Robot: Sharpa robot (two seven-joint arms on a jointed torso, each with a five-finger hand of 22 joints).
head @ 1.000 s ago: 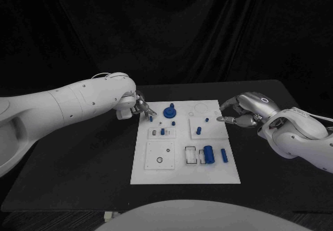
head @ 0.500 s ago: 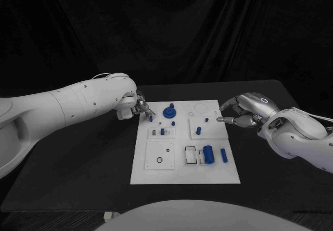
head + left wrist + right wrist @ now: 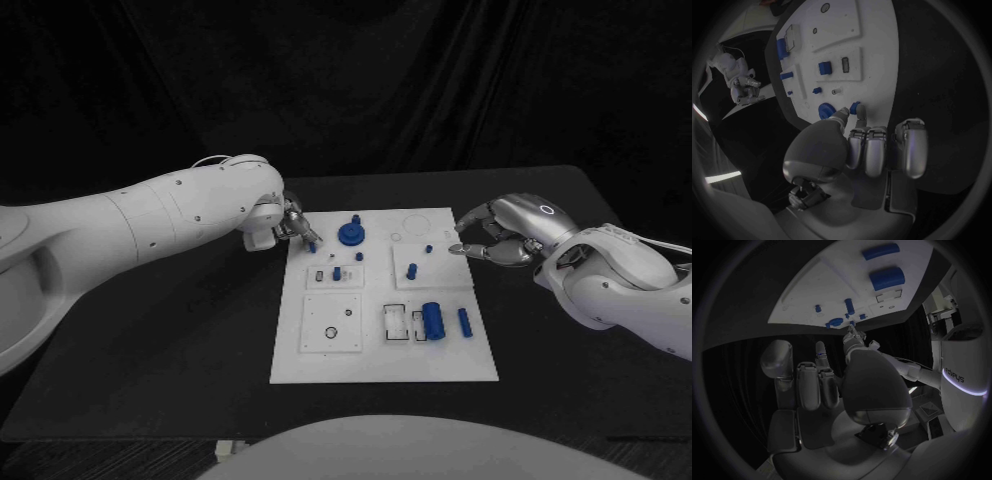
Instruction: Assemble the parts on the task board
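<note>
**A:** What does the left hand (image 3: 293,226) hold now?

**B:** A small blue peg (image 3: 856,107), pinched between the thumb and one finger; the other fingers are curled beside it. In the head view the hand is at the far left corner of the task board (image 3: 433,365), just beside the big blue knob (image 3: 352,233).

**A:** And the right hand (image 3: 498,240)?

**B:** It is at the far right edge of the board with the fingers bent inward. It holds nothing: the wrist view shows the fingers with nothing between them.

**A:** How should the step be done well?

**B:** In my judgement the peg must go into a hole near that corner. The hand should keep the peg upright, bring it exactly over the hole, and press down slowly. If the peg is tilted, it may jam or slip from the pinch.

**A:** Any danger for the other parts?

**B:** Yes, the curled fingers are near the knob and the small blue pieces (image 3: 338,272) behind it. They should not push them.
</note>
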